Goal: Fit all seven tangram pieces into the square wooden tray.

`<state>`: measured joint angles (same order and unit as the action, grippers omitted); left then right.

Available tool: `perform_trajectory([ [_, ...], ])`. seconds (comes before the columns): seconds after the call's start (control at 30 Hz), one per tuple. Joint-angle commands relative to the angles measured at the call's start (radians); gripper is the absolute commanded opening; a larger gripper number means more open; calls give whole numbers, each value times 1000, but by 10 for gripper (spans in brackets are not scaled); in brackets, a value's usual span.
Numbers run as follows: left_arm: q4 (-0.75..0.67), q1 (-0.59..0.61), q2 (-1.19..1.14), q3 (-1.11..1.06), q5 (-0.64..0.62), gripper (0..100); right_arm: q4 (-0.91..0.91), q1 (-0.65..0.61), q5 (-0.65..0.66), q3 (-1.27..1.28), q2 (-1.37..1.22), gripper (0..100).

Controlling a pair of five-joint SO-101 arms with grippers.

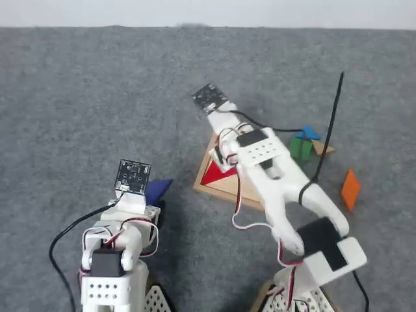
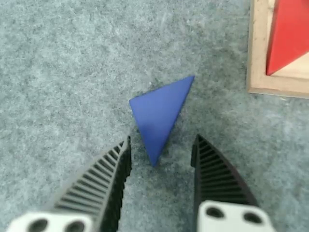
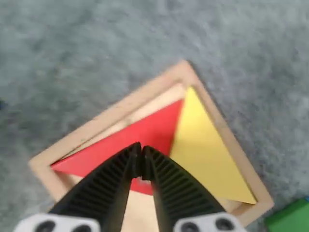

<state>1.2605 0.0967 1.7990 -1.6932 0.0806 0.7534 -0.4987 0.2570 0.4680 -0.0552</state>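
Observation:
A blue triangle (image 2: pixel 161 116) lies flat on the grey carpet, a little way off the square wooden tray (image 2: pixel 257 53). My left gripper (image 2: pixel 162 144) is open just above the carpet, and the triangle's near point lies between its fingers. The tray (image 3: pixel 111 116) holds a red triangle (image 3: pixel 120 145) and a yellow triangle (image 3: pixel 203 154) side by side. My right gripper (image 3: pixel 140 148) is shut with nothing in it, its tips over the red triangle. In the high view the blue triangle (image 1: pixel 158 189) sits left of the tray (image 1: pixel 224 188), beside the left arm.
Right of the tray lie a green piece (image 1: pixel 300 148), a small blue piece (image 1: pixel 309 133) and a tan piece (image 1: pixel 323 149) close together. An orange piece (image 1: pixel 350 188) lies farther right. A black cable (image 1: pixel 331 123) runs over that side.

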Motion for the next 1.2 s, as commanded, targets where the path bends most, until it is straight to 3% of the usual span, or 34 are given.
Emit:
perform_trajectory([
  [0.0, 2, -5, 18, 10, -11, 200, -50, -10, -6, 29, 45, 6],
  [0.57, 2, -5, 18, 10, -11, 200, -50, -107, 48, 5, -87, 6],
  [0.83, 2, -5, 18, 10, -11, 200, 38, -107, 40, 25, 182, 6],
  [1.0, 2, -5, 18, 10, -11, 200, 36, -15, 40, 66, 305, 6],
  [1.17, 2, -5, 18, 10, -11, 200, 35, 90, 46, 71, 203, 6],
])
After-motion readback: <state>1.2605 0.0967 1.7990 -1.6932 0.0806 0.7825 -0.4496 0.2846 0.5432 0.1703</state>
